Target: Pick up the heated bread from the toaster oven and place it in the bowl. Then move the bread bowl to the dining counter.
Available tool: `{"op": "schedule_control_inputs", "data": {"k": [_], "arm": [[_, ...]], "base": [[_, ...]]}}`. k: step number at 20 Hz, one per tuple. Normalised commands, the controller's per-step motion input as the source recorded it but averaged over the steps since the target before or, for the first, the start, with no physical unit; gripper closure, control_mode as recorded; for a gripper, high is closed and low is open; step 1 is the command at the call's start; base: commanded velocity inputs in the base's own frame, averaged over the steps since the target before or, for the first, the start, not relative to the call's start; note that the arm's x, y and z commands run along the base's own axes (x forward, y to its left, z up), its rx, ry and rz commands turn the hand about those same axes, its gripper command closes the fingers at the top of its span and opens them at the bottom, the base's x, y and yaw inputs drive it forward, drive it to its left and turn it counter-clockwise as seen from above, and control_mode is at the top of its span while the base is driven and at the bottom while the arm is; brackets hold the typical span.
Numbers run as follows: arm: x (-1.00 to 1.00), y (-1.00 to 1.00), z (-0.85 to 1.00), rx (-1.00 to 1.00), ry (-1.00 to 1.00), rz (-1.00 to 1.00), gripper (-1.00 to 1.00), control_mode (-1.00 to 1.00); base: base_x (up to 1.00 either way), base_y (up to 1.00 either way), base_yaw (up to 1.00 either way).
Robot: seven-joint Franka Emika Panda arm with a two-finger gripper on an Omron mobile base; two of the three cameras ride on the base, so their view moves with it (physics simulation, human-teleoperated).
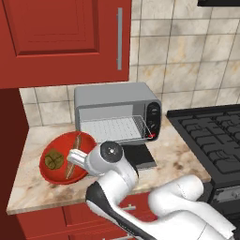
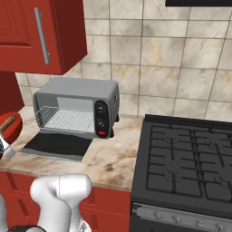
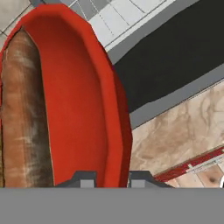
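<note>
We see the small olive-tan roll (image 1: pixel 54 160) already inside the glossy red bowl (image 1: pixel 51 176); our end effector (image 3: pixel 113 178) clenches the bowl's near rim, carrying remains.

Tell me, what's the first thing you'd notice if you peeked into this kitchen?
Probably the big red bowl on the counter, left of the silver toaster oven, with a round roll and a long brown bread stick inside. The robot's gripper is shut on the bowl's rim. The oven's door hangs open, and a black stove sits to its right.
</note>
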Motion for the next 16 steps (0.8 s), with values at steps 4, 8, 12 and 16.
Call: {"op": "schedule_control_inputs", "data": {"k": [4,8,12,16], "arm": [[-0.1,-0.86,1.0,0.01,-0.05,-0.16,1.0,-1.0],[0.0,-0.65,1.0,0.02,0.05,-0.18,1.0,-1.0],[-0.06,-0.93,0.99,0.11,0.13,-0.11,1.0,-1.0],[-0.14,-0.95,0.51,0.27,0.08,-0.02,1.0,-1.0]], "base": [[0.0,0.0,0.0],[0.0,0.0,0.0],[0.0,0.0,0.0],[0.0,0.0,0.0]]}}
